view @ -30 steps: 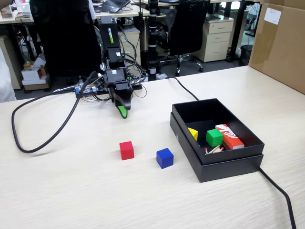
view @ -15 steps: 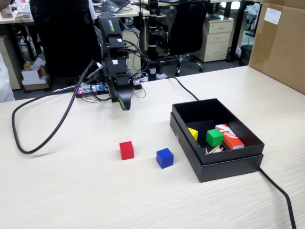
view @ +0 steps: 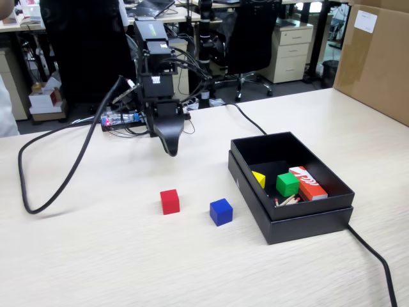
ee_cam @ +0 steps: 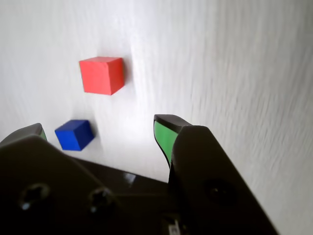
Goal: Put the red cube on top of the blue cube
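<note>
Office backdrop, chairs and drawers behind pale wood table [view: 96, 256]. Gripper [view: 171, 150] hangs above table, clear of both cubes, holding nothing. Wrist view: jaws spread wide, green pads [ee_cam: 164, 137] showing, bare table between. Red cube [view: 169, 201] on table, blue cube [view: 220, 212] just to its right in fixed view, apart. Black box [view: 307, 220] at right holds green cube [view: 287, 184], yellow piece [view: 259, 179], red-and-white box [view: 308, 183].
</note>
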